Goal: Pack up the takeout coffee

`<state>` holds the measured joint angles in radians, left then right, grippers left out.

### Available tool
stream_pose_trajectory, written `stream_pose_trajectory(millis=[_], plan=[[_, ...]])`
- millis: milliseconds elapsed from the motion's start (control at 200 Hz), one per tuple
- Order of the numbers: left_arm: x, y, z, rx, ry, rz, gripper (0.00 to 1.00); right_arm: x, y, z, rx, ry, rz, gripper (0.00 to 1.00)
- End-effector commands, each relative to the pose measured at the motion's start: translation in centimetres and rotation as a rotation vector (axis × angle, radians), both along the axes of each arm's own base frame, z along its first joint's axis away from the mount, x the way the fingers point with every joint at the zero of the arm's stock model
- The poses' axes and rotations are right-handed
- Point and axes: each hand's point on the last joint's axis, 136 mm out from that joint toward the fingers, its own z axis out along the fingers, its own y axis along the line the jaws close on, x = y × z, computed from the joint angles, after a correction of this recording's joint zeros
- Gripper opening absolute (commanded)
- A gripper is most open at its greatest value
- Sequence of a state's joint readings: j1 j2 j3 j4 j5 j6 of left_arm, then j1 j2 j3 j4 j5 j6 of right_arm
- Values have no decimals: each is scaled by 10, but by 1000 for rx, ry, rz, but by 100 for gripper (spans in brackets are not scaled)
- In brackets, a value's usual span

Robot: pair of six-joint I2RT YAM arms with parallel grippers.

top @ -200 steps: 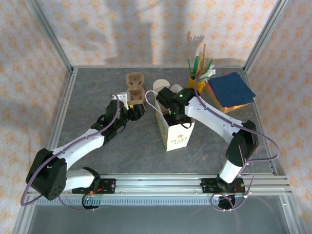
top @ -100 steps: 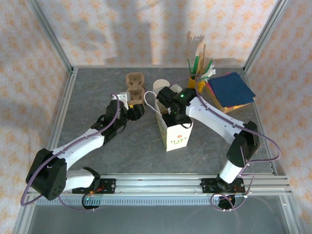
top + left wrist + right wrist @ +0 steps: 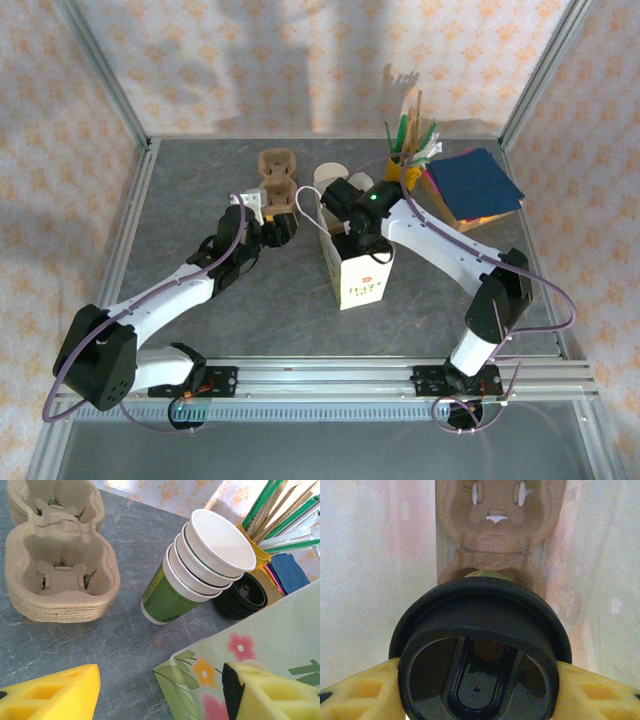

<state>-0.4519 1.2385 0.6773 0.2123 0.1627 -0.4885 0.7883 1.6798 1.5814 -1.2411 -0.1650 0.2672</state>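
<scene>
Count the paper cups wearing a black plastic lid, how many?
1. The black-lidded paper cup is held by the right gripper, inside the flowered paper bag. Others may be hidden.

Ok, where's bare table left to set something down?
Far-left corner, between the left rail and the pulp carriers, is bare. So is the near strip between the paper bag and the front rail, flanked by the left arm and right arm. Crowded: far right, where the cup stack, utensil holder, napkins and bag bunch together.
</scene>
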Motion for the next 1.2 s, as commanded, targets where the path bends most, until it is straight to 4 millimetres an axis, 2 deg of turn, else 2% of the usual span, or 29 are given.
stream_pose_trajectory(millis=[0, 360, 1191], plan=[[-1, 3, 8, 4, -32, 16, 67, 1, -4, 5, 8, -19, 0, 29], [0, 2, 8, 8, -32, 14, 67, 2, -3, -4, -8, -3, 1, 29], [4, -1, 8, 10, -32, 7, 68, 5, 0, 4, -15, -15, 2, 28]])
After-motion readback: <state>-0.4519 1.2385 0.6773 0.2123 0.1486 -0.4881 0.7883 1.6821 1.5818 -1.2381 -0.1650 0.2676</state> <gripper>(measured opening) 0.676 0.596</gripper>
